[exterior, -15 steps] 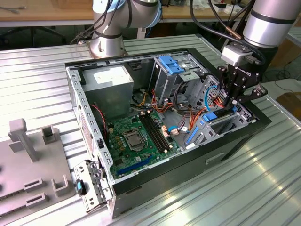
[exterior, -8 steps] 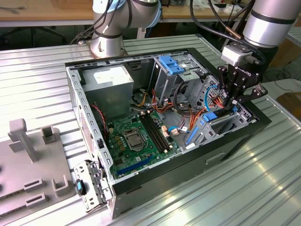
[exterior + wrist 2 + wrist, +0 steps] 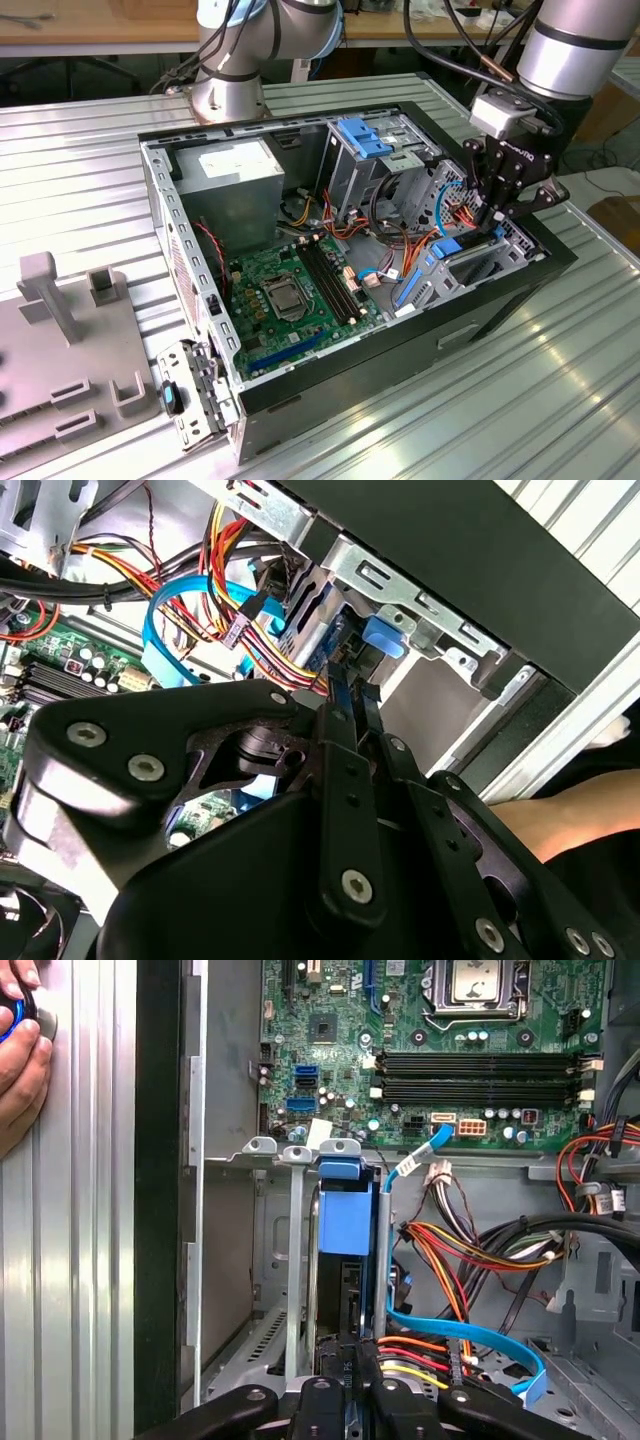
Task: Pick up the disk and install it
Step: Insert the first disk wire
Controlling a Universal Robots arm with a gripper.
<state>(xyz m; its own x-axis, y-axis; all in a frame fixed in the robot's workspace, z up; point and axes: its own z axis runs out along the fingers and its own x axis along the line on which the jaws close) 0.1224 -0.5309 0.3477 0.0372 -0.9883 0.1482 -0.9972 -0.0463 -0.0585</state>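
- One black tool [image 3: 490, 215] hangs over one end of the open computer case [image 3: 400, 330]. Its jaws look clenched on the thin edge of the disk [image 3: 345, 1210].
- The disk stands on its edge right under the tool, partway down in a slot of the grey metal cage [image 3: 290, 1260]. In the first wrist view, its blue plastic frame shows just past the tool's tips.
- To do this step well, the tool should likely hold the disk straight and in line with the slot walls, and push slowly. A tilt could make the frame jam on the thin metal.
- A bunch of red, yellow and black wires [image 3: 450, 1245] and a flat blue cable [image 3: 460, 1330] lie just beside the tool. They are soft and bendy and could snag, so the push should stay clear of them.
- The cage is thin bent metal with holes and sharp-looking tabs. The blue frame looks smooth and maybe slippery, so the grip should be firm.
- Further from the tool lie the green circuit board [image 3: 290, 290], flat and full of small parts, and a big grey metal box [image 3: 235, 180] with a white label.
- The case rests on a table [image 3: 560, 400] of shiny ribbed metal. A person's hand [image 3: 20, 1060] rests on it, well apart from the tool.
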